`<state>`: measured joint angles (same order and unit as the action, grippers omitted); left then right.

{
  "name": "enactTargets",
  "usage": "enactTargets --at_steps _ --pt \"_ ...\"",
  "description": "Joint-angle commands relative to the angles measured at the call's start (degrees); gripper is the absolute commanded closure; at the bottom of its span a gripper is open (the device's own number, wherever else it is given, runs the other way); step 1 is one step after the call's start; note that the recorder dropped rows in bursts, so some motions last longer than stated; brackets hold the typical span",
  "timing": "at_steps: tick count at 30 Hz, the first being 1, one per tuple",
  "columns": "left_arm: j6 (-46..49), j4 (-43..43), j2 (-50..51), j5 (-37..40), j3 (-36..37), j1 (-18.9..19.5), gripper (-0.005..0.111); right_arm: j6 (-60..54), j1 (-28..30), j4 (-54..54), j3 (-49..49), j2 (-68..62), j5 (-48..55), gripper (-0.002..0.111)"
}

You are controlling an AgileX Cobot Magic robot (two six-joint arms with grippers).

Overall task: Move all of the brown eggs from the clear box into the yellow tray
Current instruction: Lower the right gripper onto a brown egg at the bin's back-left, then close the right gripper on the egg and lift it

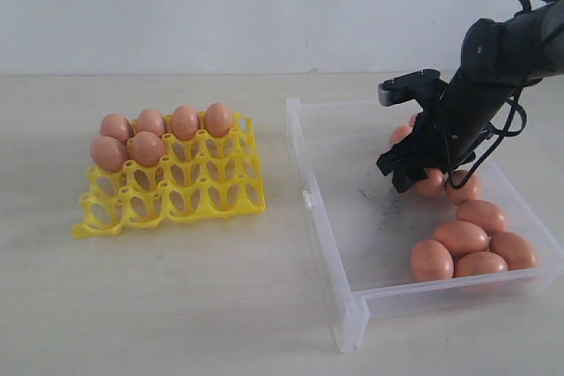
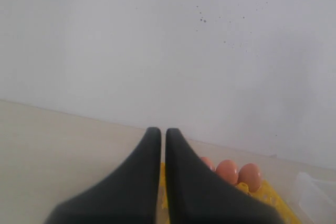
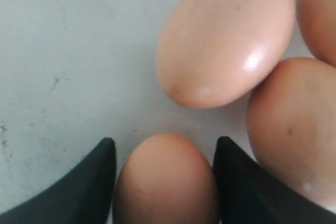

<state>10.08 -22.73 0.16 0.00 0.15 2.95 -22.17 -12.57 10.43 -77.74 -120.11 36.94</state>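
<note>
The yellow tray [image 1: 167, 204] lies left of centre with several brown eggs [image 1: 148, 143] in its far cups. To its right lies the clear box [image 1: 310, 202], with more brown eggs [image 1: 463, 237] along its right side. My right gripper [image 1: 414, 178] is down inside the box among them. In the right wrist view its fingers [image 3: 100, 182] are at the two sides of one brown egg [image 3: 165, 187], which rests on the box floor; it is closing on that egg. My left gripper [image 2: 158, 129] is shut and empty, raised well above the table.
Other eggs [image 3: 226, 40] lie close against the one between the fingers, one of them right next to a finger. The box walls are low, with a rim tab [image 1: 307, 199] on the side facing the tray. A white wall stands behind the pale tabletop [image 1: 176, 305].
</note>
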Motion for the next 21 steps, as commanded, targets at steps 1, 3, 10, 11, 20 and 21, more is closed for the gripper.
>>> enactTargets --at_steps 1,3,10,11,20,21 --pt "0.5 -0.2 -0.2 0.0 -0.2 -0.2 0.103 -0.7 -0.1 -0.6 -0.2 -0.5 -0.3 0.104" --pt "0.5 -0.2 -0.2 0.0 -0.2 -0.2 0.103 -1.1 -0.1 -0.6 -0.2 -0.5 -0.3 0.108" --pt "0.5 -0.2 -0.2 0.0 -0.2 -0.2 0.103 -1.5 0.0 2.9 0.2 3.0 -4.3 0.109" --pt "0.5 -0.2 -0.2 0.0 -0.2 -0.2 0.103 -2.8 0.0 4.5 0.7 4.3 -5.5 0.109" --pt "0.5 -0.2 -0.2 0.0 -0.2 -0.2 0.103 -36.2 -0.1 43.3 14.0 17.7 -25.8 0.109" --pt "0.5 -0.2 -0.2 0.0 -0.2 -0.2 0.103 -42.1 -0.1 49.1 14.5 18.5 -25.6 0.109"
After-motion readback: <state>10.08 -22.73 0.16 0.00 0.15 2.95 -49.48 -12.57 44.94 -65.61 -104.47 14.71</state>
